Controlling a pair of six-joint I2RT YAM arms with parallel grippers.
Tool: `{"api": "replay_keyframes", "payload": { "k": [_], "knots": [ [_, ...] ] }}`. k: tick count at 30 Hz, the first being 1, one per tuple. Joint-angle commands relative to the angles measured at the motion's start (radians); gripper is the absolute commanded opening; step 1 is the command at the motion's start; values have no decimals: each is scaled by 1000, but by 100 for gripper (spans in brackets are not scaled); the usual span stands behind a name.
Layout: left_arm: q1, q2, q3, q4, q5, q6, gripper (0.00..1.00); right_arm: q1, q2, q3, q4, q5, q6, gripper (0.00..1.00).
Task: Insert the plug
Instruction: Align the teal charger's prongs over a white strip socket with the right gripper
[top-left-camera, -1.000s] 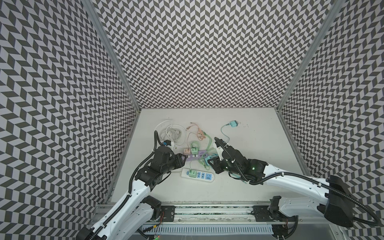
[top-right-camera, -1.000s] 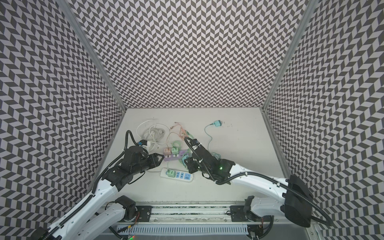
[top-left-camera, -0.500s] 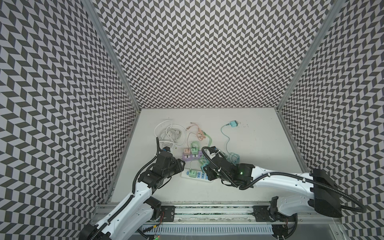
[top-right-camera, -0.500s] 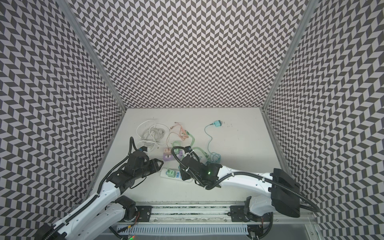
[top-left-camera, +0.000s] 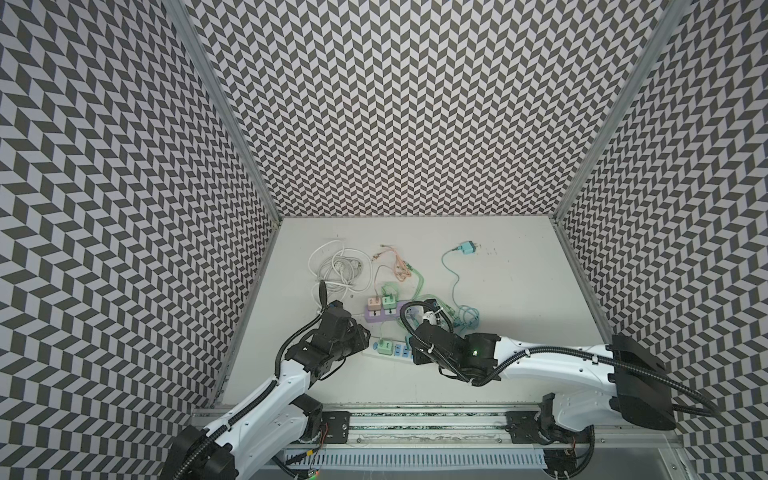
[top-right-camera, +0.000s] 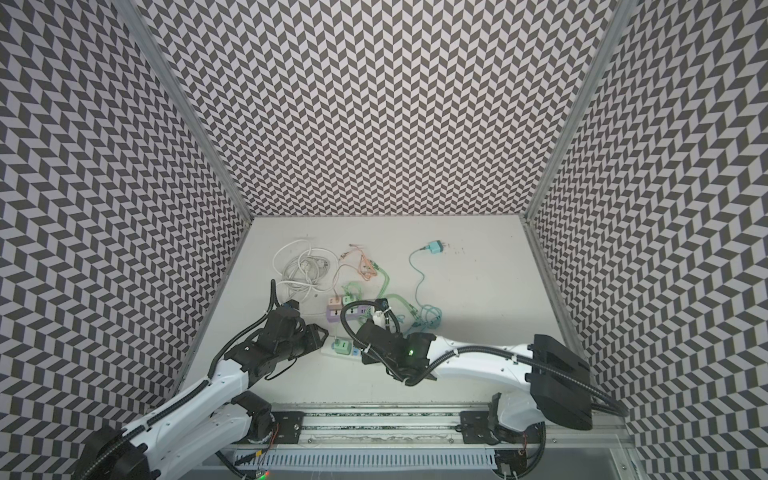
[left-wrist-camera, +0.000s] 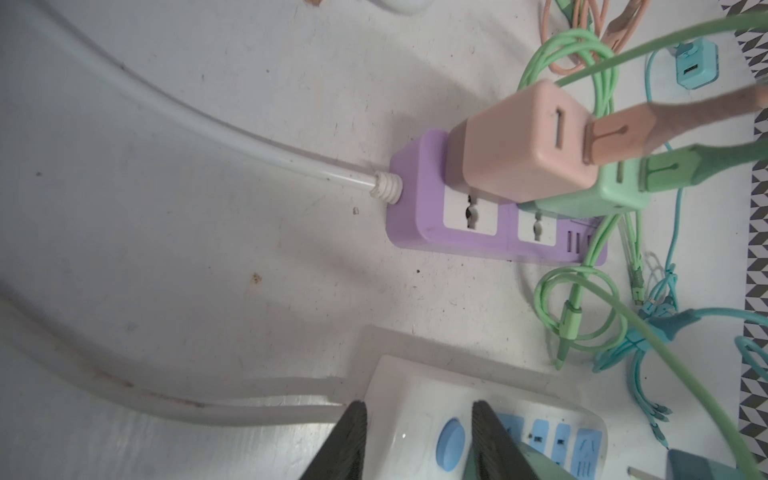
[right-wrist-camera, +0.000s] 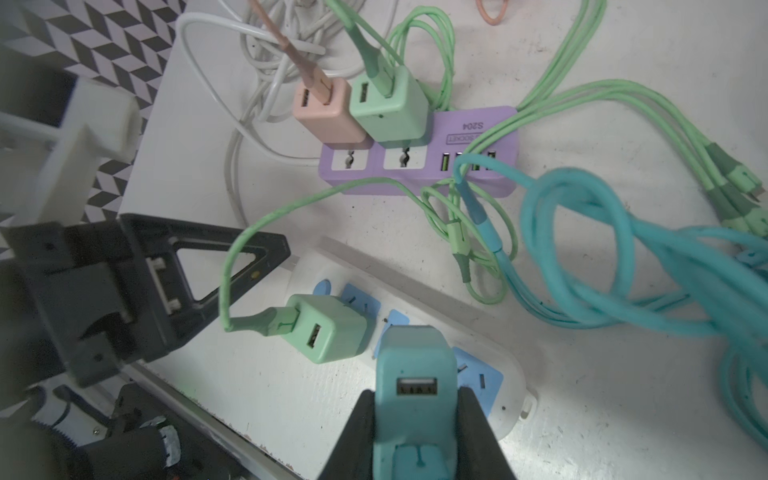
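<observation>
R tool (right-wrist-camera: 417, 397) pinching teal plug (right-wrist-camera: 411, 365), USB face up, prongs hidden under it. Plug hangs right over white strip (right-wrist-camera: 440, 316), w/ free blue socket (right-wrist-camera: 478, 380) just beside it and green plug (right-wrist-camera: 328, 328) seated in the next slot. Strip's long axis runs L–R across desk (top-left-camera: 498, 291), so R arm is nearer the socket. L tool (left-wrist-camera: 417, 411) part-spread, straddling switch end, prob bracing. Purple strip (top-left-camera: 384, 312) beyond, not involved.
</observation>
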Motion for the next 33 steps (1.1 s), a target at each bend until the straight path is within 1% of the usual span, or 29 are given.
{"api": "replay_keyframes", "payload": {
  "k": [1, 6, 12, 16, 22, 26, 28, 33],
  "knots": [
    [-11, -11, -10, 34, -39, -20, 44, 7, 32, 17, -20, 58, 93, 3],
    [-23, 4, -27, 45, -46, -27, 44, 18, 86, 51, -52, 29, 133, 3],
    [-36, -7, -63, 61, -67, -43, 44, 55, 131, 85, -72, 53, 171, 2],
    [-45, -6, -78, 71, -67, -46, 43, 60, 152, 112, -87, 62, 174, 2],
    [-47, -22, -109, 101, -67, -40, 41, 65, 171, 130, -133, 116, 210, 1],
    [-47, -33, -125, 119, -50, -37, 38, 65, 183, 142, -165, 136, 226, 0],
    [-47, -33, -130, 127, -37, -34, 37, 64, 184, 141, -162, 138, 230, 0],
    [-50, -34, -145, 150, 12, -29, 32, 65, 190, 137, -153, 133, 235, 0]
  ]
}}
